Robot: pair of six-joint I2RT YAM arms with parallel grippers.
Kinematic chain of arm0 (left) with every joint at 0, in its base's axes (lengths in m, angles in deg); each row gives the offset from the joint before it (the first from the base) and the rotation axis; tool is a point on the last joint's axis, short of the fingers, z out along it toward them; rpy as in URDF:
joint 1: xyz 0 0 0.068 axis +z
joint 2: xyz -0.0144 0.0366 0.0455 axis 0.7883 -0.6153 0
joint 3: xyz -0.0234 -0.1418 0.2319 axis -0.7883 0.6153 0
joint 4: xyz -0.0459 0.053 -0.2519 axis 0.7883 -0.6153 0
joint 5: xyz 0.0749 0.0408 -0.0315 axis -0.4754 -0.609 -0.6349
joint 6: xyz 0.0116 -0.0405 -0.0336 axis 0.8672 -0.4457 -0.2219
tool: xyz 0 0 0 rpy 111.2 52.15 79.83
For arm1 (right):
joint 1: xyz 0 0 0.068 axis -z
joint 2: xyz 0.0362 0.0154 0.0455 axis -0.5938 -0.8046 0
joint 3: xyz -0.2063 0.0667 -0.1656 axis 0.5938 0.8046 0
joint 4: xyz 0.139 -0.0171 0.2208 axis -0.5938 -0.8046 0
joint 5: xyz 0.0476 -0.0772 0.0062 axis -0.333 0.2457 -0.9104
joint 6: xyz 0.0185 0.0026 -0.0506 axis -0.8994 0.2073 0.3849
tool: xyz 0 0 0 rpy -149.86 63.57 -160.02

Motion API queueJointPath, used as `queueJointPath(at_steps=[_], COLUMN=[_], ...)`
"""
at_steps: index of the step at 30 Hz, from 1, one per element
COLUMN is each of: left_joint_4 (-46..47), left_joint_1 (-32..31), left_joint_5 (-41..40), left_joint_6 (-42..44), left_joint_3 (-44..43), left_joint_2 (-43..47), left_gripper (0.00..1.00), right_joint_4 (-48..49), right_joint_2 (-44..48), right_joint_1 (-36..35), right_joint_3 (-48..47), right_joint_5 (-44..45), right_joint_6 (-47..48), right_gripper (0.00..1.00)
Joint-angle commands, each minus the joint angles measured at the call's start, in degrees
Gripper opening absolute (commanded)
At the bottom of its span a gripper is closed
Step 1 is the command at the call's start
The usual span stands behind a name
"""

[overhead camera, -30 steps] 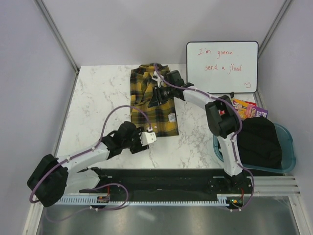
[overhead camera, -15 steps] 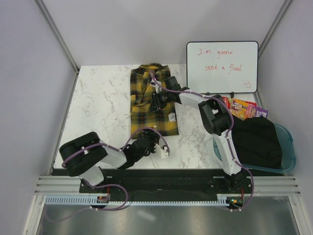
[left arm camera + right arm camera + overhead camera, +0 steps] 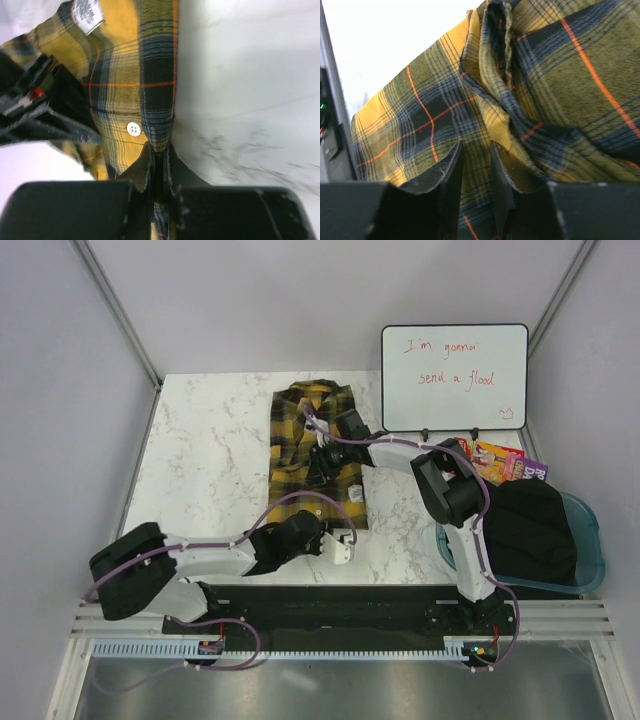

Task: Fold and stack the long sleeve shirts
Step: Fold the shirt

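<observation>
The left end effector (image 3: 159,150) is clamped on the plaid shirt (image 3: 300,430) at its near hem. The right end effector (image 3: 322,455) rests mid-shirt, and whether it grips is unclear. The shirt lies folded at the desk's (image 3: 200,460) 12 o'clock. The teal bin (image 3: 595,540) at 4 o'clock holds black cloth (image 3: 530,530), and a whiteboard (image 3: 455,375) stands at 1 o'clock.

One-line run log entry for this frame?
left gripper: shut on shirt edge | right gripper: over shirt middle, grip unclear | shirt: lying on table

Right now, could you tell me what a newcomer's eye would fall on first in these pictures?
The yellow-and-black plaid shirt lies on the table, the left pincer shut on its near edge and the right pincer over its middle. A whiteboard with red handwriting stands at the far right.
</observation>
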Motion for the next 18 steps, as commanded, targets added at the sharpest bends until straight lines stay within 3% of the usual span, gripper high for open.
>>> queueJointPath(at_steps=[1,4,5,8,18], left_joint_4=[-37.8,-53.3,-56.6,-65.8,-80.4], left_joint_1=[-5.7,-10.7,-10.9,-11.0,-8.5], left_joint_5=[8.8,14.6,20.6,26.7,40.6], left_joint_6=[-17.5,-26.3,-28.1,-32.9,-34.0], left_joint_3=[-8.4,-14.2,-17.6,-23.8,-42.1], left_joint_2=[8.6,11.0,11.4,11.7,6.8], left_gripper=[0.02,0.02,0.02,0.02,0.02], right_joint_4=[-5.7,-12.9,-14.6,-19.4,-21.8], right_joint_2=[6.1,9.2,9.8,9.3,-1.9], right_joint_1=[-3.6,-2.9,-2.2,-0.4,3.4], right_joint_3=[5.5,1.3,-1.9,-7.4,-21.2], right_joint_5=[0.5,0.7,1.2,2.5,10.1], right_joint_6=[0.6,3.3,5.9,9.6,15.5], right_gripper=[0.39,0.44,0.45,0.47,0.47])
